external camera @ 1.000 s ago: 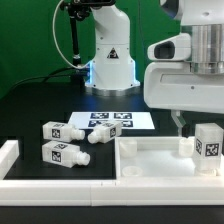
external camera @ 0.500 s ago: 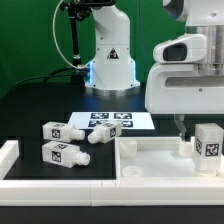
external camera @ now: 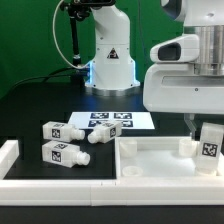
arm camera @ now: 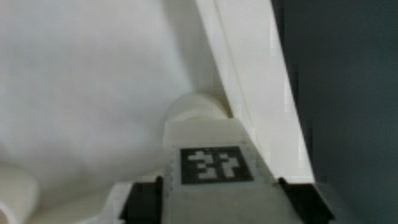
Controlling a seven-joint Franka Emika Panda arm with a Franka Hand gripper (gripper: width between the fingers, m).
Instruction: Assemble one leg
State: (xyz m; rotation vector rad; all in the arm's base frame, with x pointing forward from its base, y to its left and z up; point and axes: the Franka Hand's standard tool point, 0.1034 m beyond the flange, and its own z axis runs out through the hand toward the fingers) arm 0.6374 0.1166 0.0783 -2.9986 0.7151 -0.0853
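In the exterior view, my hand (external camera: pixel 199 129) held the leg (external camera: pixel 210 144) on the white panel (external camera: pixel 150 162), at that view's right, to screw it in, I think. Half a second before, both were in about the same place there. In the wrist view, my fingers (arm camera: pixel 150 196) pinched the leg from both sides.

A black worktop (external camera: pixel 30 110) carries the parts of a furniture kit. The marker board (external camera: pixel 112 121) lies flat near its middle, with the robot's white base (external camera: pixel 110 62) standing toward the back edge. Three loose legs lie on their sides between the board and the front-left corner, two legs (external camera: pixel 60 131) just behind the other leg (external camera: pixel 62 153). A large white tray-like panel (external camera: pixel 160 162) fills the front-right corner, and a white rail (external camera: pixel 10 158) borders the front-left corner.
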